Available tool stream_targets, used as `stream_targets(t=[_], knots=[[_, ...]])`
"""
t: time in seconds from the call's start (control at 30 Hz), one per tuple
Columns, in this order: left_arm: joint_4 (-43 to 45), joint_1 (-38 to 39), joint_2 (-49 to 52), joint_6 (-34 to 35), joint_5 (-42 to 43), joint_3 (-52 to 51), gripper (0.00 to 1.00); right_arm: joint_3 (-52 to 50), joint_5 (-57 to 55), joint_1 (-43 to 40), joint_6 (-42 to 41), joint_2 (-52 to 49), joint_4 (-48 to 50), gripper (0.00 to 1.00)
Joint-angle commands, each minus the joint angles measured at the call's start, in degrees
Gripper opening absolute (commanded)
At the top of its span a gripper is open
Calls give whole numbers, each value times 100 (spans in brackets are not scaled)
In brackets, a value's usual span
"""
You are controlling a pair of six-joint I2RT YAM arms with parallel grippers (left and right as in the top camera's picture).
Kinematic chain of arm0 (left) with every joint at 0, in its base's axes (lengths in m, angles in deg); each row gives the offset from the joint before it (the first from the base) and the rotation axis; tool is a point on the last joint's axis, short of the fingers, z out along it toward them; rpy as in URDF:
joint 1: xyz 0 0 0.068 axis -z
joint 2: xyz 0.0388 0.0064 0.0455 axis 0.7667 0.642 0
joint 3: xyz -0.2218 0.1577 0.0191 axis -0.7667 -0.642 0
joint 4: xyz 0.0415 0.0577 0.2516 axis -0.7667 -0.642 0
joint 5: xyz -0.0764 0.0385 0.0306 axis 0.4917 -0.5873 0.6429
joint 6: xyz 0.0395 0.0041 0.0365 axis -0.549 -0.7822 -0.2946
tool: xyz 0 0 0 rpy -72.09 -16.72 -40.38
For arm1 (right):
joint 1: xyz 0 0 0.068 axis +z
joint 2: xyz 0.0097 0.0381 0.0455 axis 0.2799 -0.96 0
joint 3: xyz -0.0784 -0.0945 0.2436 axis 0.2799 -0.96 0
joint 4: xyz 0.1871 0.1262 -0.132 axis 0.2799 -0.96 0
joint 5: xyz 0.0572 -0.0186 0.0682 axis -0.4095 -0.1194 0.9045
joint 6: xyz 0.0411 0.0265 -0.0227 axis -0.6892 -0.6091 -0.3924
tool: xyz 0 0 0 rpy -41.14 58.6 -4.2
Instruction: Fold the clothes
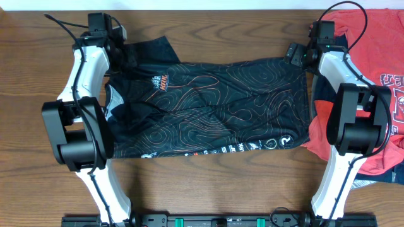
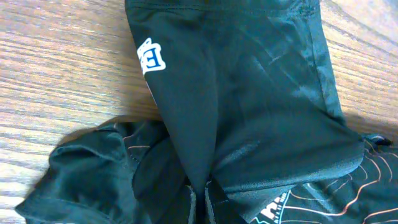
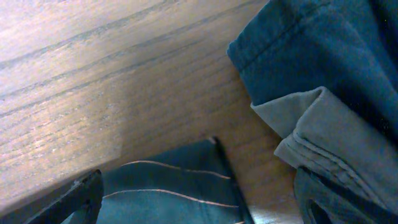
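The black sports T-shirt (image 1: pixel 221 107) is lying with its long axis running side to side. The left gripper (image 2: pixel 202 198) is pinching its far sleeve; the right gripper (image 1: pixel 297 53) is hovering wide-jawed at the far hem corner

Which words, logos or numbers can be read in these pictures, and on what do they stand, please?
Nothing reads clearly.
The chest logo on the black shirt: white and orange, too small.
Its hem logos: too small.
Its white print, left wrist view: only partly visible.
The white letters on the red shirt: cut off.
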Motion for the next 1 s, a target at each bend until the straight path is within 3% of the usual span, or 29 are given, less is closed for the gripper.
stream_targets(t=[0.0, 0.73, 0.97], knots=[[-24, -31, 20, 50, 11, 50, 6, 72, -2, -52, 81, -151, 13, 93], [-90, -26, 20, 50, 13, 50, 6, 68, -291, 348, -155, -361, 103, 61], [-131, -24, 20, 50, 13, 50, 6, 68, -459, 415, -243, -365, 122, 45]])
